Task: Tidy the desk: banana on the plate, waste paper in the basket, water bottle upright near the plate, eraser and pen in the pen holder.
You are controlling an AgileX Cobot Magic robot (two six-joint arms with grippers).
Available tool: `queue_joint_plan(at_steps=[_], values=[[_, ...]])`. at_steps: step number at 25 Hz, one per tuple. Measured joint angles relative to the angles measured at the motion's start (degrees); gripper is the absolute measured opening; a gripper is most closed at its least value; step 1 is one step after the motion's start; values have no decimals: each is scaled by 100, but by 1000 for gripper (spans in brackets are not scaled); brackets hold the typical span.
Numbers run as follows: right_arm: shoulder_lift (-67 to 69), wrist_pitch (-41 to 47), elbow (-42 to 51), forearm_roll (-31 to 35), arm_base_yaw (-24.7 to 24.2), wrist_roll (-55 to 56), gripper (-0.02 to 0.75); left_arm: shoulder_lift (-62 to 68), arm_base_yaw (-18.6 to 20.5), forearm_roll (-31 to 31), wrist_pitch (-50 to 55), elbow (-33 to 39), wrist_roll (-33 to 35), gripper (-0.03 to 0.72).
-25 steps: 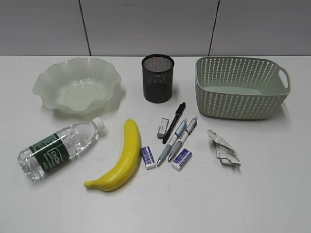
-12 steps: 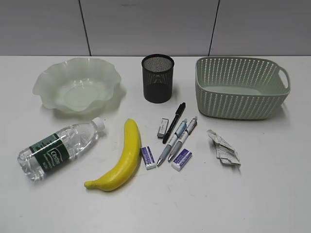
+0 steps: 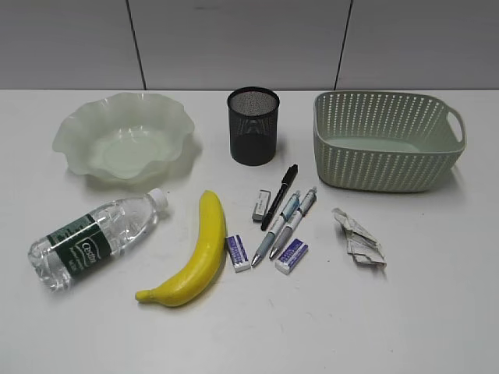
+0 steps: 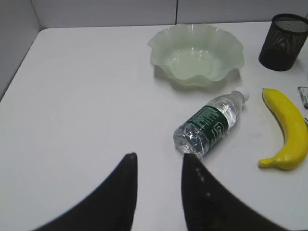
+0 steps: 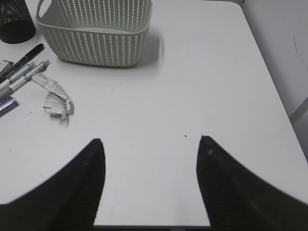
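The banana (image 3: 192,253) lies on the desk (image 3: 437,312) in front of the plate (image 3: 125,140); it also shows in the left wrist view (image 4: 288,134). The water bottle (image 3: 97,239) lies on its side at the left. Three pens (image 3: 282,210) and three erasers (image 3: 238,253) lie in the middle, before the pen holder (image 3: 253,125). The waste paper (image 3: 359,238) lies in front of the basket (image 3: 386,140). My left gripper (image 4: 159,156) is open and empty, high above the desk and well short of the bottle (image 4: 209,124). My right gripper (image 5: 150,139) is open and empty, right of the paper (image 5: 54,96). Neither gripper shows in the exterior view.
The desk meets a grey panelled wall (image 3: 234,39) at the back. In the right wrist view the desk's right edge (image 5: 269,82) and its front edge under the jaws show. In the left wrist view the desk's left edge (image 4: 19,62) shows.
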Motion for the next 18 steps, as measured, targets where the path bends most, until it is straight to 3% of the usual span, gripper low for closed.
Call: queue_joint_plan(at_steps=[10,15,18], values=[[0,0,0,0,0,0,479,70,0,-150,-52,-20,0,237],[0,0,0,0,0,0,479,934,0,-871,-867,-143,107,237],[0,0,0,0,0,0,479,1859,0,-1666,-1559,-203,665,237]])
